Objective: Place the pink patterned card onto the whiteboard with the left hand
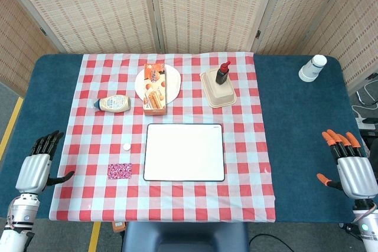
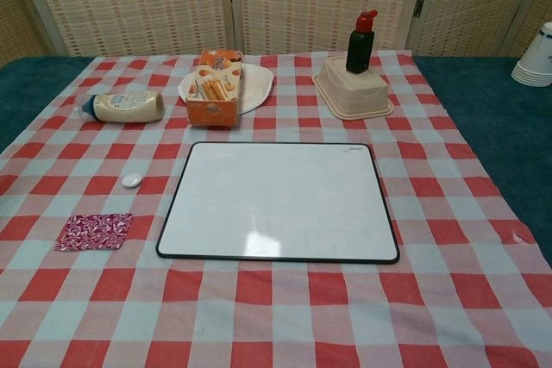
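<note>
The pink patterned card (image 1: pixel 120 171) (image 2: pixel 94 232) lies flat on the checked cloth, just left of the whiteboard (image 1: pixel 184 152) (image 2: pixel 279 202), which is bare. My left hand (image 1: pixel 40 165) hovers over the blue table edge at far left, fingers spread, holding nothing, well to the left of the card. My right hand (image 1: pixel 351 163) is at the far right edge, fingers spread and empty. Neither hand shows in the chest view.
A small white cap (image 1: pixel 126 146) lies above the card. Behind the board are a mayonnaise bottle (image 1: pixel 113 104), an orange snack box (image 1: pixel 155 88) on a white plate (image 1: pixel 173 81), a beige container (image 1: pixel 218 90) with a dark bottle (image 1: pixel 222 73), and paper cups (image 1: pixel 312 68) far right.
</note>
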Controlling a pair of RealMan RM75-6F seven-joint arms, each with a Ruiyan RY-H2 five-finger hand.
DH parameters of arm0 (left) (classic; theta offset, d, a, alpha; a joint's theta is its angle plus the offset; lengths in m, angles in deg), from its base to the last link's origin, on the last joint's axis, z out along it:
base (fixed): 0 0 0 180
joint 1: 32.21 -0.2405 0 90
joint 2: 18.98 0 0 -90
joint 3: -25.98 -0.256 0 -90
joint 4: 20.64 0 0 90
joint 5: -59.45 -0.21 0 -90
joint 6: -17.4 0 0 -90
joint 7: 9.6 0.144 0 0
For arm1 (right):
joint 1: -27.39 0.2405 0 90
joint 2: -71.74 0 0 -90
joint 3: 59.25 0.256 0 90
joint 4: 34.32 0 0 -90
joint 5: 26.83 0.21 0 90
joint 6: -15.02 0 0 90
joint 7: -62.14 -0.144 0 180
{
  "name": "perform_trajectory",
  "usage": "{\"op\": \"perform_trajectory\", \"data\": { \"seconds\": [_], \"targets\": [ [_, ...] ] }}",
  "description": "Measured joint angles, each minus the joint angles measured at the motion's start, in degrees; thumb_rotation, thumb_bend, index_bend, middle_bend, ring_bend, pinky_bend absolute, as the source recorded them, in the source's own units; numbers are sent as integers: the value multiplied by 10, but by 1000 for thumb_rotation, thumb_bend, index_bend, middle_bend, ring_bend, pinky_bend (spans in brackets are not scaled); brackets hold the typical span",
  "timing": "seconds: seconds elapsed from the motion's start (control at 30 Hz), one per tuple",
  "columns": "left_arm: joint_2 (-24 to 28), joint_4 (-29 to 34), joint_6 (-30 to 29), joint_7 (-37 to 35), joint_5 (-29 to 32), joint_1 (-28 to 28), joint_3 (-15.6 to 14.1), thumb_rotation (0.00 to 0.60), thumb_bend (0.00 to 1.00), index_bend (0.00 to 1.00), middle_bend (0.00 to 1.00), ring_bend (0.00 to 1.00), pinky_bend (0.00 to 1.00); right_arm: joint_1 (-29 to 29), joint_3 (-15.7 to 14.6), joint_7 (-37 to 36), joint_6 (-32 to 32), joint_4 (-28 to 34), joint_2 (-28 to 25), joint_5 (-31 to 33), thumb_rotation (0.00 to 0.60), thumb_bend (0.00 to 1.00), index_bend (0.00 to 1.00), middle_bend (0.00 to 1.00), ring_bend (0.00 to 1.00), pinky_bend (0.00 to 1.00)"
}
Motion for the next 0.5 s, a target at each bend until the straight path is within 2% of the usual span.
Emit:
{"op": "perform_trajectory", "data": {
  "seconds": [0.5],
  "targets": [
    [5,9,-9,1,-15,-4,5,600,153,0,0,0,35,-1,0,4,-2,6,-1,-2,600,0,46,35,0,0]
  ]
}}
